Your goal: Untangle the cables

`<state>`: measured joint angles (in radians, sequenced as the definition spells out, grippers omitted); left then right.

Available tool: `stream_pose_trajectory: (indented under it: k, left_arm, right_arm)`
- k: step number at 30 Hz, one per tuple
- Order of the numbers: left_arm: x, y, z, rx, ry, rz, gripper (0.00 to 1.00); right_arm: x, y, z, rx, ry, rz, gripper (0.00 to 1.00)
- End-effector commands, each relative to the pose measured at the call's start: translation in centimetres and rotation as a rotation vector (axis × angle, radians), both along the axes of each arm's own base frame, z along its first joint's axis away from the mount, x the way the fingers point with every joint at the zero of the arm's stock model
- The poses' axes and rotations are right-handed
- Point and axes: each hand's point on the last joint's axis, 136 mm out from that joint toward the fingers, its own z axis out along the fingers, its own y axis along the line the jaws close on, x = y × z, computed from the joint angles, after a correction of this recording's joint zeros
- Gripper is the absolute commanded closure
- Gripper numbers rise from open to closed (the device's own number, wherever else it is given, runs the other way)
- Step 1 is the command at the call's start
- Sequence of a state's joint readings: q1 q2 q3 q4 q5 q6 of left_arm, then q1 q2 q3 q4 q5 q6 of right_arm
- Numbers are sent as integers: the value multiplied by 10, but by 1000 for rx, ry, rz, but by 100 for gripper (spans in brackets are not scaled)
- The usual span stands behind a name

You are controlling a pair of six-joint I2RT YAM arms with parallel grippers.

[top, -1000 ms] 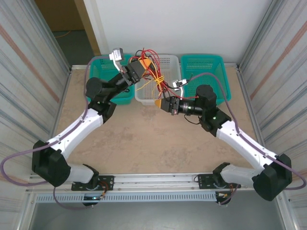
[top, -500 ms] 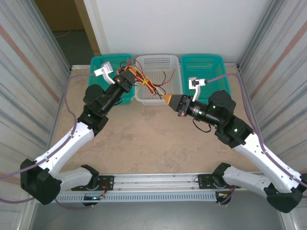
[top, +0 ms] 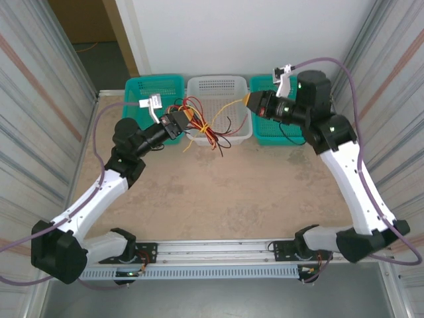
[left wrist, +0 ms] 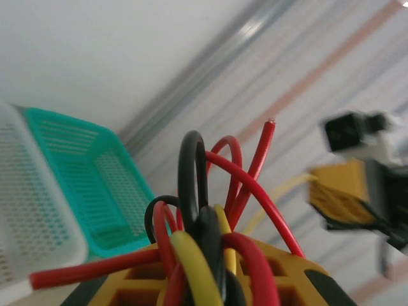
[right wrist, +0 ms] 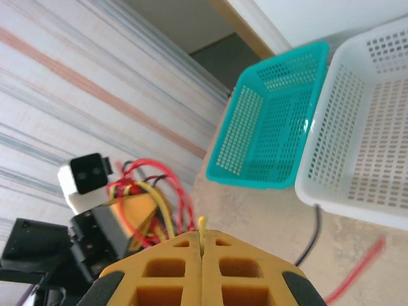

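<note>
Top external: cables (top: pixel 199 119) (tangled) at white basket (top: pixel 218 89)

Three baskets (top: pixel 218 81) along far table (top: pixel 218 192) edge, cables (top: pixel 202 126) over the middle one's front

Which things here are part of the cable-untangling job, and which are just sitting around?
Part of the job:
- red, black and yellow cables, bunched in the left claw
- one yellow strand, pinched in the right claw

Just lying about:
- white basket
- left teal basket
- right teal basket
</note>
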<state>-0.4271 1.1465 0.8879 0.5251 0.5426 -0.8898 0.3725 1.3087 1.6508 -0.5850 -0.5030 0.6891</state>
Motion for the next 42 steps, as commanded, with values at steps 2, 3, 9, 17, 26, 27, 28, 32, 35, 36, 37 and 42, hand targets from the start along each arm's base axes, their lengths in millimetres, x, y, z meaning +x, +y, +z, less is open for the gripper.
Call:
stream_pose_trajectory:
  k: [2, 3, 9, 17, 26, 27, 28, 32, 35, 36, 37, 42]
  left_arm:
    - [-63, -25, 47, -59, -164, -369, 100]
    - [-68, -28, 51, -62, -167, -400, 100]
    - [-93, -36, 79, -73, -216, -488, 100]
    - [-88, -27, 120, -207, -282, -438, 100]
    - [-33, 6, 119, -176, -358, 54, 100]
    - [-22, 11, 112, -153, -331, 125, 100]
    - [-12, 16, 104, -133, -313, 185, 100]
    - [17, 35, 72, -25, -245, 405, 100]
    - [31, 39, 49, 68, -219, 461, 100]
    - [35, 39, 40, 89, -204, 463, 100]
    - [37, 38, 33, 103, -189, 458, 100]
    - [45, 42, -3, 80, -81, 422, 100]
  right_arm:
    - [17, -3, -3, 12, 3, 162, 100]
    - [23, -3, -9, -1, 6, 171, 100]
    - [48, 3, -47, -16, 45, 197, 100]
    - [50, 26, -100, 115, 112, 244, 100]
    - [-9, 72, -119, 276, 110, 253, 100]
    - [-18, 72, -114, 306, 96, 246, 100]
    - [-28, 73, -107, 322, 78, 236, 100]
    - [-68, 75, -95, 282, 45, 239, 100]
    - [-83, 58, -75, 268, 1, 195, 100]
    - [-91, 48, -62, 269, -33, 178, 100]
    - [-95, 41, -51, 261, -59, 160, 100]
    - [-94, 12, -9, 214, -148, 73, 100]
